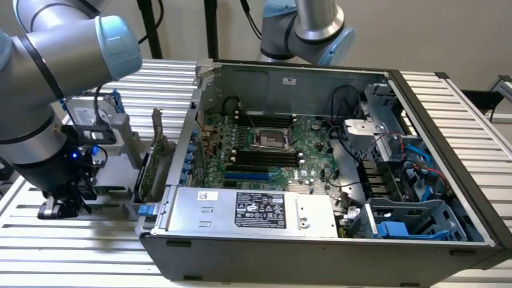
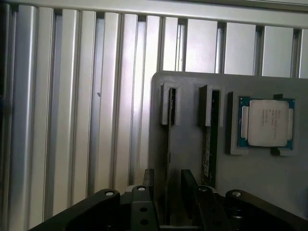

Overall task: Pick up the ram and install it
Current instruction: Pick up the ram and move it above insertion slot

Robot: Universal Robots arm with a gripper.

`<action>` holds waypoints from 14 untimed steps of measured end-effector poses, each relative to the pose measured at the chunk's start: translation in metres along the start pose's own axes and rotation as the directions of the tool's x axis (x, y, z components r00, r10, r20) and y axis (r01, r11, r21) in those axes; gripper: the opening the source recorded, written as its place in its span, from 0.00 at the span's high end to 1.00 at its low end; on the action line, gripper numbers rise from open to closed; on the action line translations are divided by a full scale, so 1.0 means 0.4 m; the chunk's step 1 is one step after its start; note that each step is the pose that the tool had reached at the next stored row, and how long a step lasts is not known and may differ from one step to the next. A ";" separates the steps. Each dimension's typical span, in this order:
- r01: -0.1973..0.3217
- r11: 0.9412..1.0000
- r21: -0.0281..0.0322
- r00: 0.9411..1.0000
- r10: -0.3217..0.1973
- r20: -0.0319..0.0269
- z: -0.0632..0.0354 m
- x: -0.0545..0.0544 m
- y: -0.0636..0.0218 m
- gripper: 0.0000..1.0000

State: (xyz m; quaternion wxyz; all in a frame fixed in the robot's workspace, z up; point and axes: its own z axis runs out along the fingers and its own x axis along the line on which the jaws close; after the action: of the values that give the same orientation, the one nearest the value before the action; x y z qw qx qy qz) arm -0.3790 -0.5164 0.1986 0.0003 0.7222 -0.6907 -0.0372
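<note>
Two thin sticks stand on edge in parallel slots of a grey holder (image 2: 269,183), which lies on a slatted metal table (image 2: 72,120). The ram (image 2: 168,139) looks to be the stick in the slot nearer the holder's table-side edge. It shows as a dark line running the length of that slot. The second stick (image 2: 208,144) sits in the next slot over, and beyond it a square processor chip (image 2: 267,122) rests in its own recess near the holder's far edge.

The claw (image 2: 167,172) is released, and its two fingers (image 2: 188,192) stand apart, one on each side of the ram's slot. They grasp nothing, and whether they touch the ram cannot be told. In the exterior view the claw (image 1: 62,207) hangs low over the table, beside the open computer case (image 1: 320,240) on the exterior view's left.

Judging by its build, the ram should be light and stiff but easily damaged. Its thin board would crack if bent, and its smooth flat faces could slip. The best hold is probably across those two faces near the middle of the upper edge. The grip should be gentle and level, so the stick neither tips nor jams in its slot.
</note>
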 end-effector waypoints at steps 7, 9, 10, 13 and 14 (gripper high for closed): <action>0.001 1.000 0.000 1.000 -0.001 0.019 0.006 0.000 0.000 0.66; 0.002 1.000 0.000 1.000 -0.002 0.028 0.006 0.000 0.000 0.73; 0.002 1.000 0.000 1.000 -0.002 0.030 0.006 0.000 0.000 0.73; 0.002 1.000 0.000 0.999 -0.002 0.032 0.006 0.001 0.000 0.73; 0.002 1.000 0.000 0.999 -0.002 0.032 0.006 0.002 0.000 0.73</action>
State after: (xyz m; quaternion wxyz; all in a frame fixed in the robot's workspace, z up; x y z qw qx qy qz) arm -0.3791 -0.5169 0.1961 -0.0109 0.7223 -0.6898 -0.0488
